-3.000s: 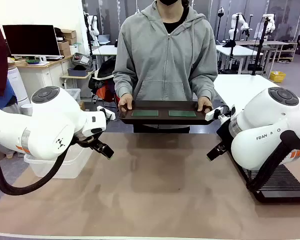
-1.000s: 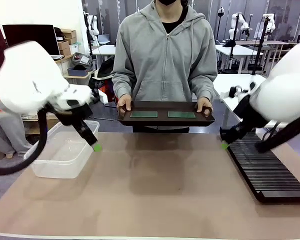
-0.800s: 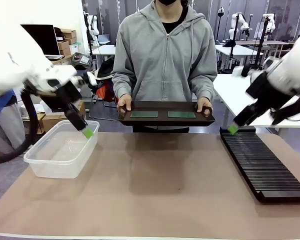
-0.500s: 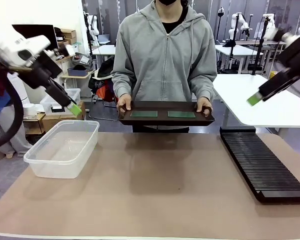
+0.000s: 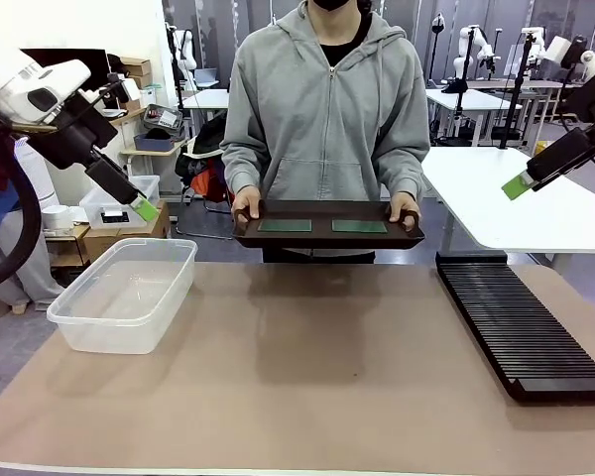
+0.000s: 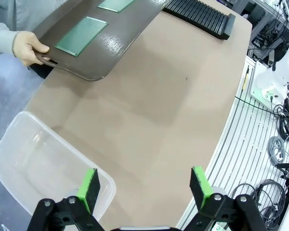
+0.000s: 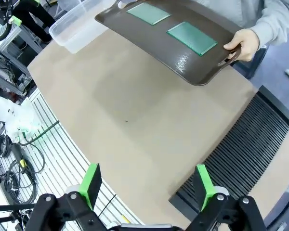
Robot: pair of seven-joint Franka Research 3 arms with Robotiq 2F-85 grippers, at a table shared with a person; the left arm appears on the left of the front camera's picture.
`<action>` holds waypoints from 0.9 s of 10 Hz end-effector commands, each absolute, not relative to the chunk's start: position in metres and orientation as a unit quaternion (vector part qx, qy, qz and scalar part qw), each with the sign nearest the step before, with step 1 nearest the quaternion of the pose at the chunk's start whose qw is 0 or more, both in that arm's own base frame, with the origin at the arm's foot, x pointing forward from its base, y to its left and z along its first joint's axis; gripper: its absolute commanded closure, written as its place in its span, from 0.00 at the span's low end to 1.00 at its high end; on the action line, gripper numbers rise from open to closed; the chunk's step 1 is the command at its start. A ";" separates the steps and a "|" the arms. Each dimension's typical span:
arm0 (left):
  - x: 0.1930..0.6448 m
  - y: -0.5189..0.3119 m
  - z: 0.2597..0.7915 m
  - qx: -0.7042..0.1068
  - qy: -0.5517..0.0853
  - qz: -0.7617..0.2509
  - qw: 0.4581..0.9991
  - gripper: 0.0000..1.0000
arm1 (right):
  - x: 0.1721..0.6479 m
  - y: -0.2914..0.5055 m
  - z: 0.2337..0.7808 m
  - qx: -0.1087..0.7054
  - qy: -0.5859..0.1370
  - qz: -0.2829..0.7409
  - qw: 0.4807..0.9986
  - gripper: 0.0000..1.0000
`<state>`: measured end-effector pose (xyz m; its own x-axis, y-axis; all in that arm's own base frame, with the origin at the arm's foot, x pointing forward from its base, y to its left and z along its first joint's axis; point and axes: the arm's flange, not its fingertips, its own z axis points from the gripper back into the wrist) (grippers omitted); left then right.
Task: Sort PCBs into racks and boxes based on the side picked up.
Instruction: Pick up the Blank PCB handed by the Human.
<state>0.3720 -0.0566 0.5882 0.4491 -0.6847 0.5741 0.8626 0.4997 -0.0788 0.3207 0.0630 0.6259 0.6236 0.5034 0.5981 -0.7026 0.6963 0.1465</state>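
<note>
High over the clear rectangular plastic tub (image 5: 74, 319) at 9 o'clock on the tabletop (image 5: 307, 397), the left fingers (image 6: 90, 187) are spread and empty, as are the right fingers (image 7: 203, 185) up by the long black slotted rack (image 5: 521, 332) at 3 o'clock. A pinch could skid off the two thin green rectangular PCBs (image 5: 287, 225), which lie flush on the dark brown handled tray (image 5: 327, 241) a person holds at 12 o'clock, or it could shove that tray. Both boards sit well apart from either pair of fingers.

Two green PCBs (image 5: 286, 225) lie flat, apart, on a brown tray (image 5: 322, 239); the black slotted rack (image 5: 521, 327) and clear tub (image 5: 114, 332) rest on the surface (image 5: 317, 382), well apart.
</note>
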 end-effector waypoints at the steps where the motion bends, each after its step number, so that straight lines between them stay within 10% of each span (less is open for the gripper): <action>1: 0.372 -0.053 0.586 -0.194 -0.242 -0.469 0.827 0.00 | 0.321 0.064 0.624 0.197 -0.265 0.340 0.881 0.00; 9: 0.334 -0.010 0.688 -0.163 -0.276 -0.489 0.811 0.00 | 0.300 -0.013 0.740 0.217 -0.273 0.366 0.863 0.00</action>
<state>0.3353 -0.0174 0.6838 0.3372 -0.7329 0.5909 0.9020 0.4312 0.0200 0.2941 -0.0066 0.7328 0.6049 0.4982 0.6212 -0.7218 0.6725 0.1635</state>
